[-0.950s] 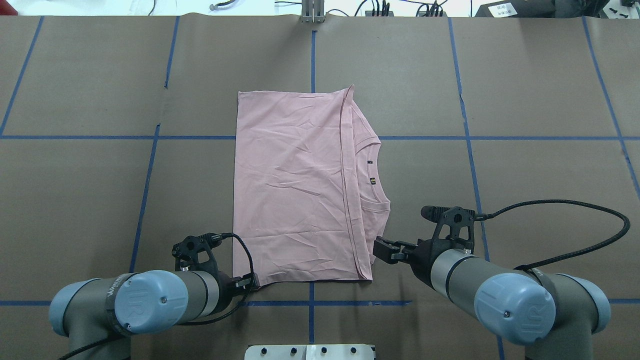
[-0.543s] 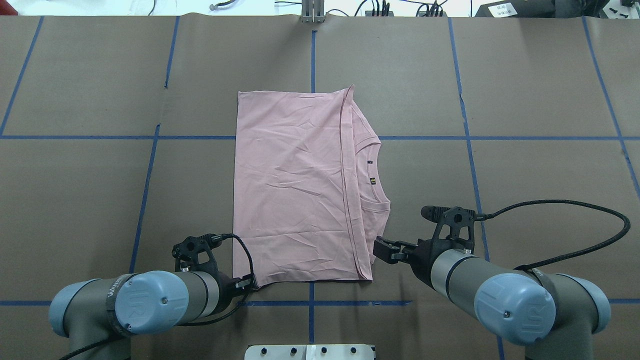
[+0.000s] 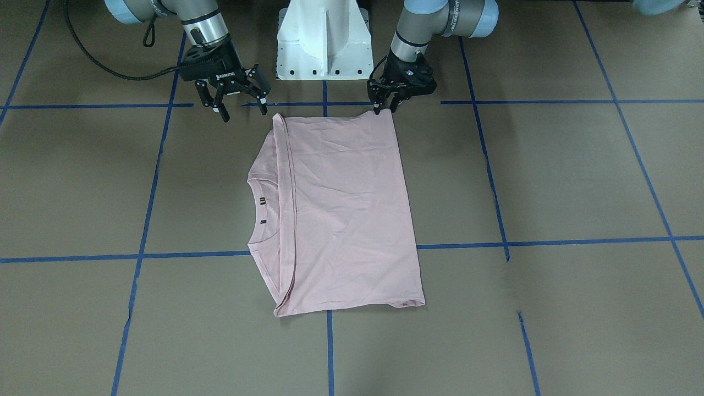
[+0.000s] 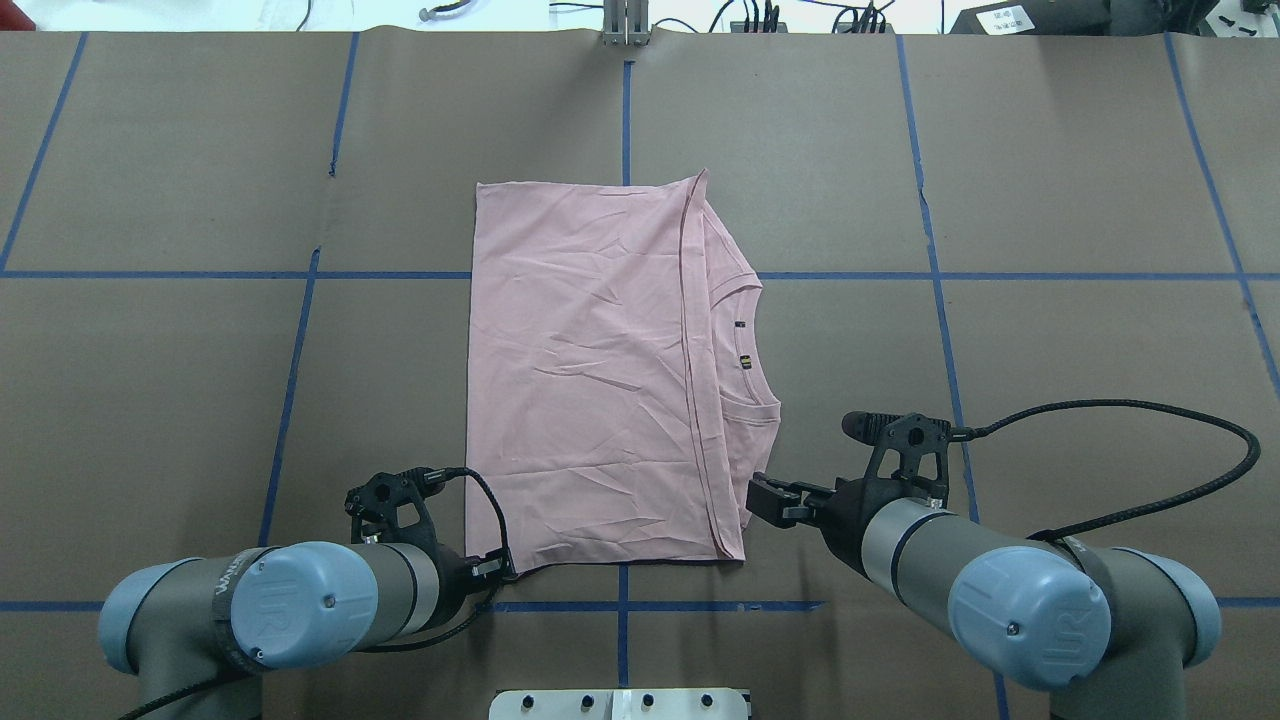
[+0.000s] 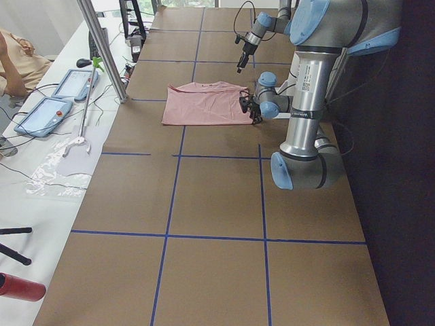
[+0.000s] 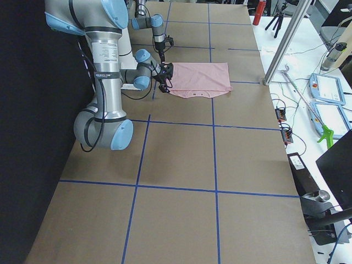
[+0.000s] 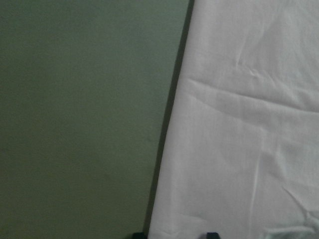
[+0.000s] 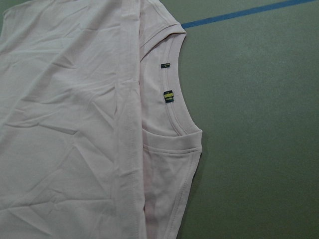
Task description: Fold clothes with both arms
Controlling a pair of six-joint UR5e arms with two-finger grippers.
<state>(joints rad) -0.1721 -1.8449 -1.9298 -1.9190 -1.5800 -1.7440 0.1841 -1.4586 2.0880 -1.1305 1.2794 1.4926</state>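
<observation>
Arms still, left jaws closing over the last second: left gripper point(image 3: 385, 106) sits narrow astride a shirt point(image 3: 341, 209) corner, unclamped; right gripper point(image 3: 242, 111) gapes wide alongside; I judge the grasp pending

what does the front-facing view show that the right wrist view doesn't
Only front-facing: the pale pink T-shirt's whole outline, the open black two-finger right gripper, the left gripper at a shirt corner, the white pedestal base. Only right wrist: close-up stitching of the ribbed round collar. Both: the T-shirt, two small collar tags, brown table, blue tape line.
</observation>
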